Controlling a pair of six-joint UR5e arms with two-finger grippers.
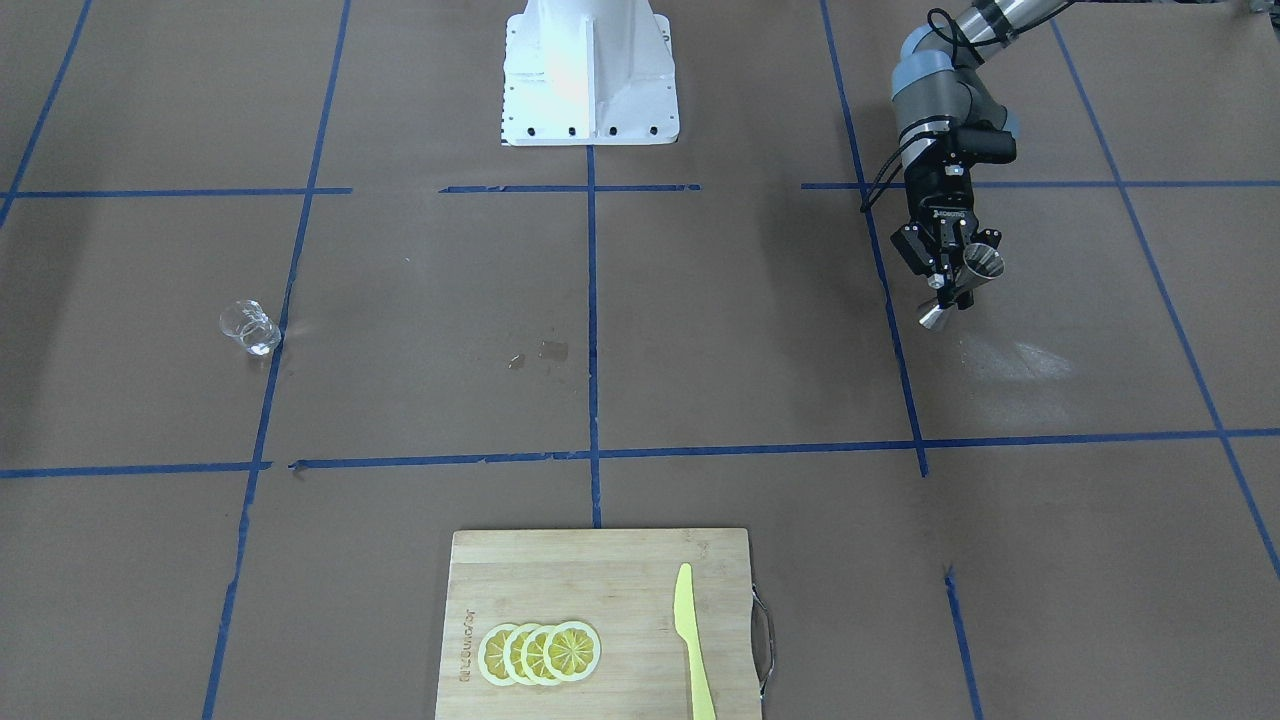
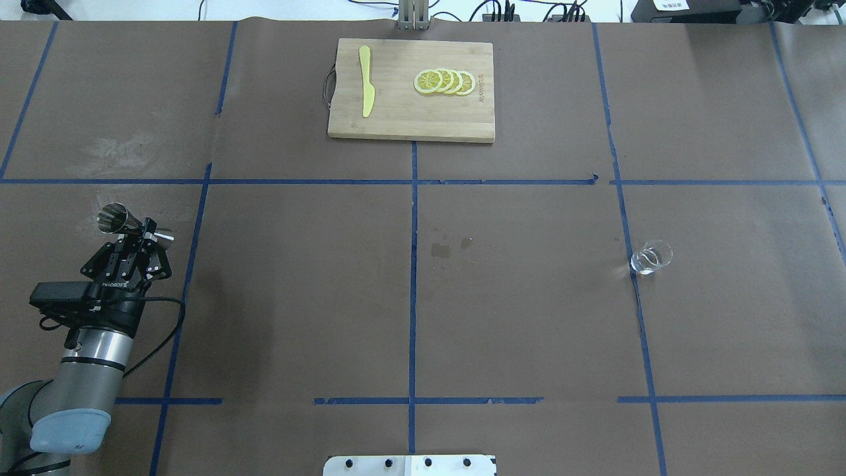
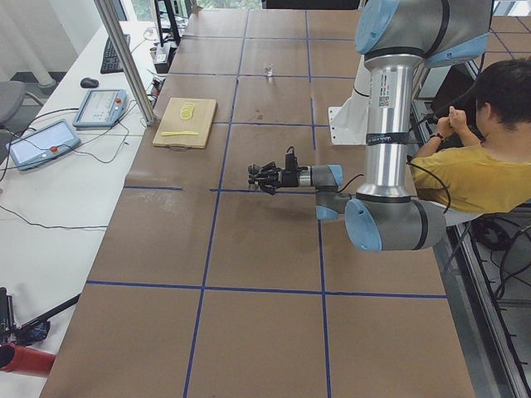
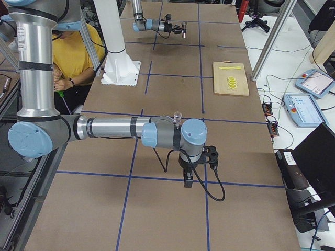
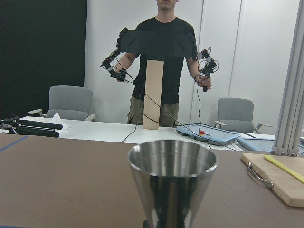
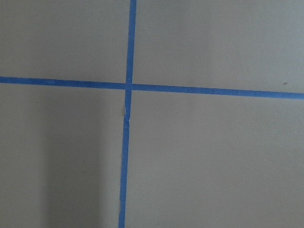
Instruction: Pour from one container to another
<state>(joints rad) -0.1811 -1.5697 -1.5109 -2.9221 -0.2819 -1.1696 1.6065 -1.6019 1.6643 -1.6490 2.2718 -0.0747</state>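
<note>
My left gripper [image 2: 141, 233] is shut on the narrow waist of the steel jigger [image 2: 125, 222], holding it upright above the table's left side. In the left wrist view the jigger's [image 5: 172, 180] open wide cone fills the lower middle. From the front the gripper [image 1: 955, 284] and jigger [image 1: 968, 278] hang over the bare table. The small clear glass cup [image 2: 651, 258] stands alone far to the right, also seen in the front view as the cup [image 1: 250, 327]. The right gripper [image 4: 194, 166] points down near the table's right end; I cannot tell whether it is open or shut.
A wooden cutting board [image 2: 396, 125] with lemon slices [image 2: 444, 81] and a yellow knife [image 2: 366, 89] lies at the far edge. Wet spots [image 2: 441, 249] mark the middle. The robot base [image 1: 590, 75] is central. A person [image 5: 161, 66] stands beyond the table.
</note>
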